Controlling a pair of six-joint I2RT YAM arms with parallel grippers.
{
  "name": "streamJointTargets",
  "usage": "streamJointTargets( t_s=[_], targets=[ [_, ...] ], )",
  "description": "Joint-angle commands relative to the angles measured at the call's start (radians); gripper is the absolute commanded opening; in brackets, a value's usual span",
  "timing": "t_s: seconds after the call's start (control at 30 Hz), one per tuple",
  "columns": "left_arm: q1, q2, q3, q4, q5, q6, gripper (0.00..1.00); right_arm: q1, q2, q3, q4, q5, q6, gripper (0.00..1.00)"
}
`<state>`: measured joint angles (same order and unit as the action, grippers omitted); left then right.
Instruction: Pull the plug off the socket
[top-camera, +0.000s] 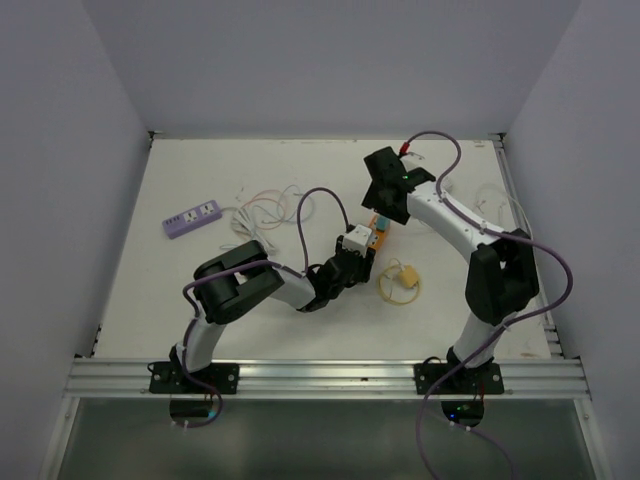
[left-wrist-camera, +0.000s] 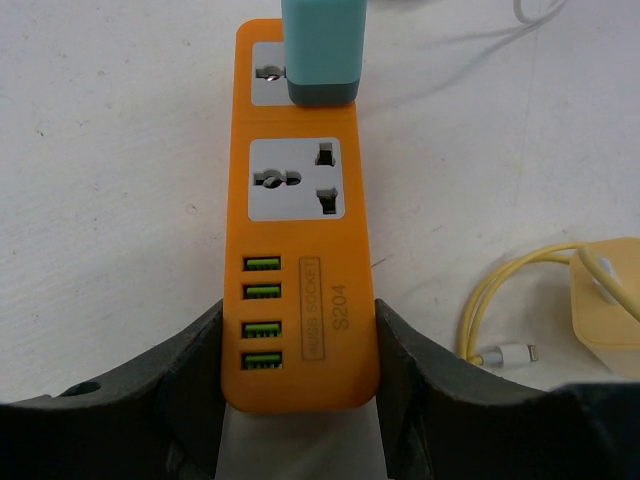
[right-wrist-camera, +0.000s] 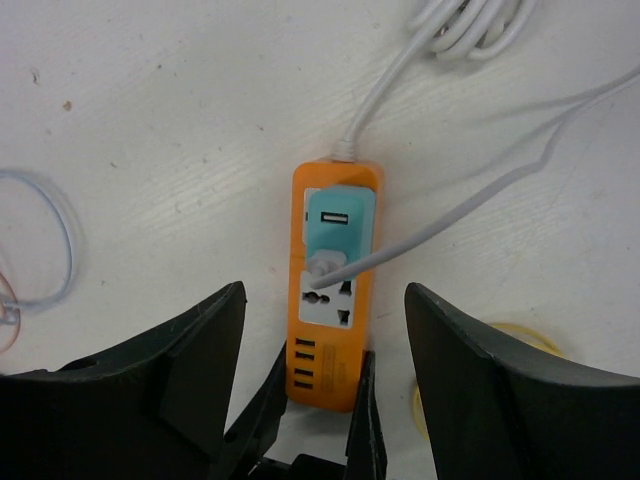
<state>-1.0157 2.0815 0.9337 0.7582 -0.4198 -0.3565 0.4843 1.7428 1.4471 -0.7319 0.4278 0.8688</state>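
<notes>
Teal-blue rectangular plastic plug (right-wrist-camera: 340, 228) sits seated in the cord-end outlet of the orange plastic power strip (left-wrist-camera: 300, 230), which lies flat near the middle of the white worktop (top-camera: 250, 170), with a thin white cable (right-wrist-camera: 480, 190) leading away from it. The left tool (left-wrist-camera: 300, 350) is closed on the strip's USB end, a dark finger pressed against each long side. The right tool (right-wrist-camera: 325, 300) hangs above the strip with its fingers spread wide, touching neither plug nor strip and holding nothing
</notes>
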Motion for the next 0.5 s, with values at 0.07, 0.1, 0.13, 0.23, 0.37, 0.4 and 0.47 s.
streamJointTargets(
  t_s=[0.07, 0.1, 0.13, 0.23, 0.37, 0.4, 0.47],
  targets=[
    [0.022, 0.075, -0.006, -0.232, -0.037, -0.035, 0.0, -0.009, 0.072, 0.068, 0.0, -0.004, 0.024, 0.67],
    [0.022, 0.078, -0.001, -0.238, -0.039, -0.036, 0.0, -0.009, 0.081, 0.073, -0.003, -0.006, 0.024, 0.66],
    [0.022, 0.083, 0.005, -0.247, -0.039, -0.036, 0.0, -0.009, 0.089, 0.073, -0.011, -0.007, 0.024, 0.66],
    [0.022, 0.095, 0.019, -0.269, -0.045, -0.041, 0.0, -0.01, 0.113, 0.072, -0.017, -0.014, 0.027, 0.66],
    [0.02, 0.111, 0.04, -0.293, -0.042, -0.041, 0.0, -0.019, 0.139, 0.065, -0.021, -0.037, 0.027, 0.61],
    [0.02, 0.112, 0.045, -0.296, -0.042, -0.042, 0.0, -0.021, 0.144, 0.064, -0.02, -0.04, 0.029, 0.59],
    [0.02, 0.118, 0.05, -0.306, -0.042, -0.042, 0.0, -0.027, 0.147, 0.053, -0.009, -0.047, 0.03, 0.52]
  ],
)
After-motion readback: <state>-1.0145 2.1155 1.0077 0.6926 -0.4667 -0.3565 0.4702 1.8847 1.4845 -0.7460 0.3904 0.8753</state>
